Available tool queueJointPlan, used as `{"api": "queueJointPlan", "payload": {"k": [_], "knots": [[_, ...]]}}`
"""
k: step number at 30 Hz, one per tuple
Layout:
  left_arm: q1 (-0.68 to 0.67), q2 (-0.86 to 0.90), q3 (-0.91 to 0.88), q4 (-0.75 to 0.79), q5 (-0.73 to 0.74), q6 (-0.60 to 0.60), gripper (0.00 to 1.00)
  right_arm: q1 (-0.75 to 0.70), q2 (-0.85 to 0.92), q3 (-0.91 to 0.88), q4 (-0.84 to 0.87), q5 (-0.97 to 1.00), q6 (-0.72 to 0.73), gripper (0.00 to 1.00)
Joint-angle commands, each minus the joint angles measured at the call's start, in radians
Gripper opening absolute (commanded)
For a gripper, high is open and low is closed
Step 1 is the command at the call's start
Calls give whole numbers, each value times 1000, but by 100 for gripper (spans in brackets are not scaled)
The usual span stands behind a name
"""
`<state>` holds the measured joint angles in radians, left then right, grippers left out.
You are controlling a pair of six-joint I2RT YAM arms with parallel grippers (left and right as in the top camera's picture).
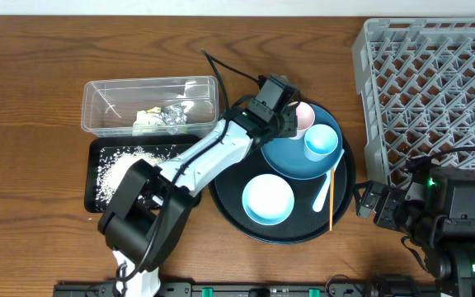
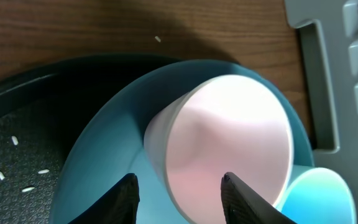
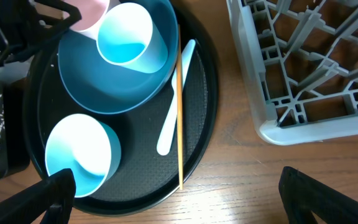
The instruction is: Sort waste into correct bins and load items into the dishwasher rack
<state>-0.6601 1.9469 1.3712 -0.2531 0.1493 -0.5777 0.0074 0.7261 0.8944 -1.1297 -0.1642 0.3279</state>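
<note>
Seen from above, your left claw (image 1: 291,124) hangs over the pink cup (image 1: 303,115) at the far edge of the plate (image 1: 291,161). The plate sits on the round tray (image 1: 303,229) with the blue cup (image 1: 321,142), bowl (image 1: 268,199), spoon (image 1: 326,188) and chopstick (image 1: 331,202). Left of them the tub (image 1: 110,91) holds wrappers (image 1: 165,120), and the black tray (image 1: 97,148) holds rice (image 1: 118,169). The rack (image 1: 435,74) stands at the bench's (image 1: 56,49) right end. In your left wrist view the fingers (image 2: 129,199) are apart, straddling the cup's near wall; you cannot tell whether they touch it. In your right wrist view the right claw (image 3: 176,180) gapes wide with nothing in it, near the tray's edge, just beside the rack.
</note>
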Motion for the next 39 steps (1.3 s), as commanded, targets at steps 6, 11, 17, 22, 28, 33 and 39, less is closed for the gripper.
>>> {"api": "queueJointPlan", "payload": {"k": [6,11,17,22,28,33,39], "knots": [[-4,37,19,21,-20,-37,25,-7,0,-6,-2,3,-23,99],[0,36,20,31,-20,-37,19,-7,0,-6,-1,3,-23,99],[18,11,20,31,-20,-37,6,-7,0,-6,-1,3,-23,99],[53,-51,20,5,-19,-37,6,-7,0,-6,-1,3,-23,99],[93,-156,20,-51,0,-36,6,-7,0,-6,6,3,-22,99],[136,-270,20,-160,41,40,6,-7,0,-6,7,-16,-33,98],[226,-402,19,-303,370,158,6,-7,1,-6,80,-441,-334,74]]}}
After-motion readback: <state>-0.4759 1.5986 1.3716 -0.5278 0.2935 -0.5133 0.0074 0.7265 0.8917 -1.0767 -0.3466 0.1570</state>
